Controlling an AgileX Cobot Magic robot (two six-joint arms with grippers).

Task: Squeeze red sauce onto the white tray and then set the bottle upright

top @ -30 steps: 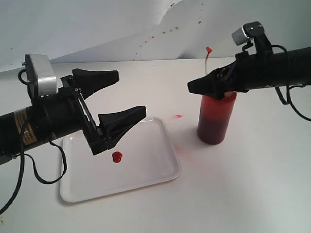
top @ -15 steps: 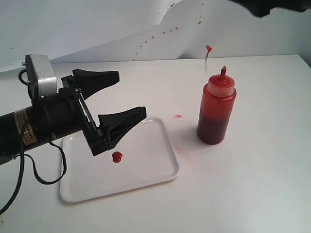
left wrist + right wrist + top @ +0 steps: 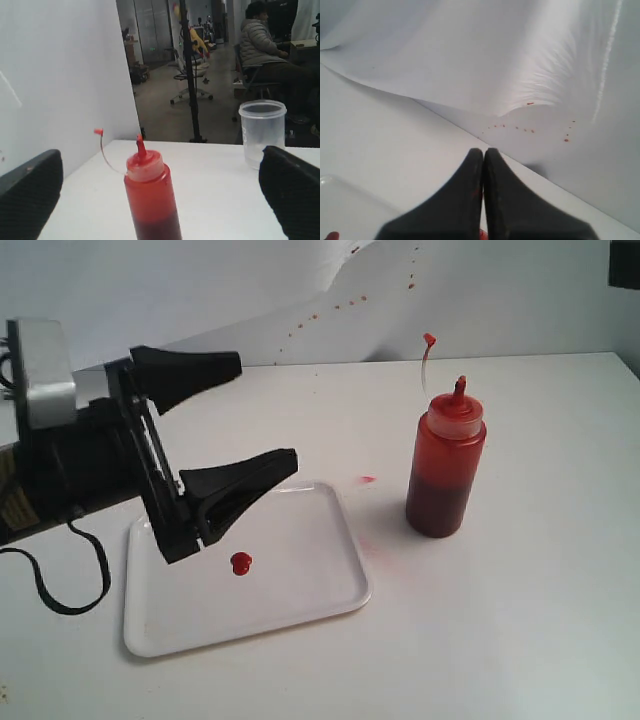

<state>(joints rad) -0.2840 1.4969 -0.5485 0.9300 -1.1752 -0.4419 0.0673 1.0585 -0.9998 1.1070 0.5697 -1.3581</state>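
The bottle [image 3: 445, 462] stands upright on the table to the right of the white tray [image 3: 310, 585], its small cap [image 3: 429, 340] dangling on a thin strap; nothing touches it. A blob of red sauce [image 3: 241, 563] lies on the tray. My left gripper [image 3: 266, 412] hovers open and empty over the tray's left part. In the left wrist view the bottle [image 3: 151, 197] stands well ahead between the spread fingers [image 3: 30, 197]. My right gripper [image 3: 483, 151] is shut on nothing, high up and facing the back wall; only a dark bit of that arm [image 3: 626, 264] shows in the exterior view.
A clear plastic cup [image 3: 262, 131] stands on the table beyond the bottle in the left wrist view. A pink smear [image 3: 367, 480] marks the table between tray and bottle. Red specks [image 3: 335, 308] dot the white backdrop.
My right gripper let go of the bottle, rose out of the exterior view and shut. The bottle stays upright. My left gripper shifted a little left and up, still open.
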